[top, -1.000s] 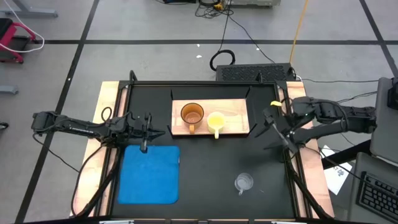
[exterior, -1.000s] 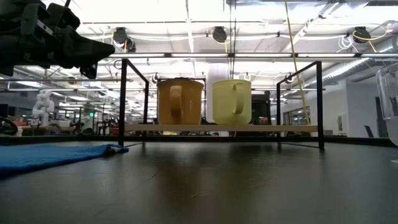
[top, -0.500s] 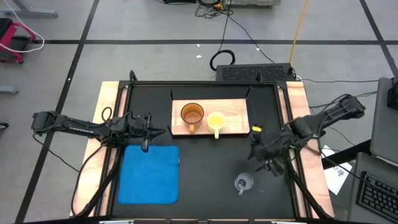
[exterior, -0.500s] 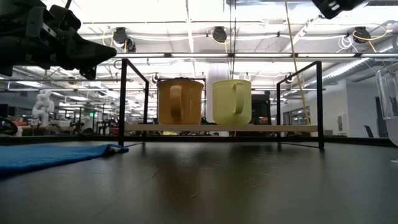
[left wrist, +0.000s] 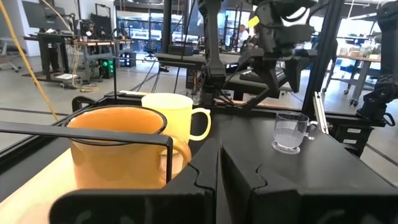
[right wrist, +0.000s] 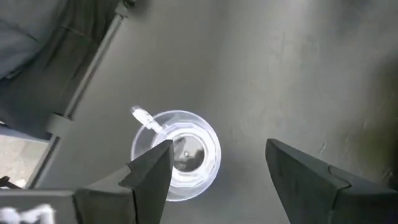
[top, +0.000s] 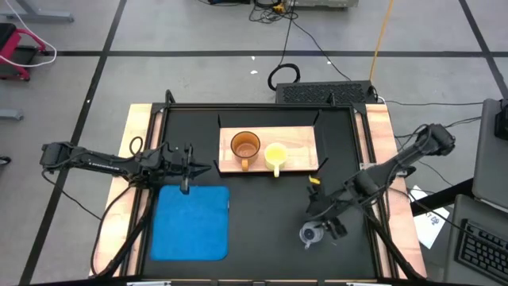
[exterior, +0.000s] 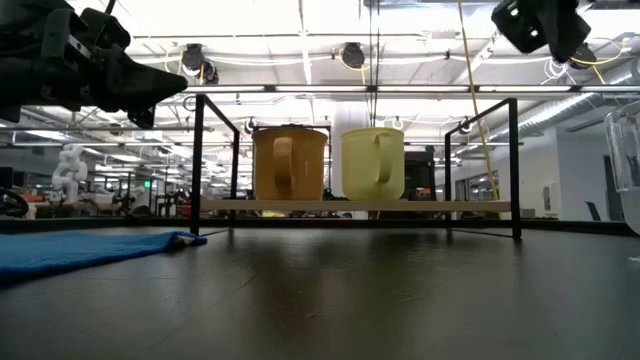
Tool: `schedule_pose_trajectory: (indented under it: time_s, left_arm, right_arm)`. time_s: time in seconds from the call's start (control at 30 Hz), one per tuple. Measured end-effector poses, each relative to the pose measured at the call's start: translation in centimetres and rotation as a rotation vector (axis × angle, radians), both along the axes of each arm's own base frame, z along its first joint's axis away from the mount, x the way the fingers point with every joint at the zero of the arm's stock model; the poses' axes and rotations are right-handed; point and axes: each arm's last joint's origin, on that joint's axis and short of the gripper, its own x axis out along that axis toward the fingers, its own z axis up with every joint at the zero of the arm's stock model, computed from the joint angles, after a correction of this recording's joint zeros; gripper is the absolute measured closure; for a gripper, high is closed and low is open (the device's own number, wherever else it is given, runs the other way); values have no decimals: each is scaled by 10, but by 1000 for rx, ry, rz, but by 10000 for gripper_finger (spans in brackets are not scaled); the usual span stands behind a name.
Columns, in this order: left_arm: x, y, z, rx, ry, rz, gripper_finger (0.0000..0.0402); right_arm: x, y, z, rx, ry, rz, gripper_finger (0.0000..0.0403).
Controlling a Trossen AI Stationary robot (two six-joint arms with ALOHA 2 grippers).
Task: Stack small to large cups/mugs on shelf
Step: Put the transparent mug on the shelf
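High view: black tabletop (top: 262,238). Shelf (top: 304,157) sits toward the far edge, about mid-width. Orange mug (top: 245,147) on its left half, yellow mug (top: 275,156) just beside it on the right, both upright, handles toward the near edge. Glass cup (top: 310,233) stands on the tabletop near the near-right corner, well apart from the shelf. Right gripper (top: 321,220) is over it, arm reaching in from the right edge. Left gripper (top: 185,169) is by the left side, above the far edge of the blue mat (top: 190,222), fingers together, nothing in them.

Low view: shelf (exterior: 350,206) w/ its dark frame straight ahead; orange mug (exterior: 289,163) left, yellow mug (exterior: 372,163) right, a small gap between them. Mat (exterior: 80,250) at the left. Glass cup (exterior: 624,165) cut off by the right side of the shot. Dark arm parts hang at both upper corners; can't tell fingers here.

Left wrist view: own fingers (left wrist: 186,186) pressed shut, empty. Past them, orange mug (left wrist: 115,149) nearest, yellow mug (left wrist: 177,118) behind it, glass cup (left wrist: 290,130) farther off on the tabletop, the other arm above it.

Right wrist view: looking straight down. Right gripper (right wrist: 217,180) spread wide, gripping nothing. Glass cup (right wrist: 177,155) upright below, one finger (right wrist: 152,171) overlapping its rim, other finger clear of it; handle points away from the gap.
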Motion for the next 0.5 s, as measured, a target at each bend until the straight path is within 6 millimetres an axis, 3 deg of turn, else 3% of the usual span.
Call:
schedule_pose_trajectory:
  time_s: [0.5]
  left_arm:
    - [0, -1, 0, 0, 1, -25, 380]
  right_arm:
    - [13, 8, -24, -22, 109, -63, 154]
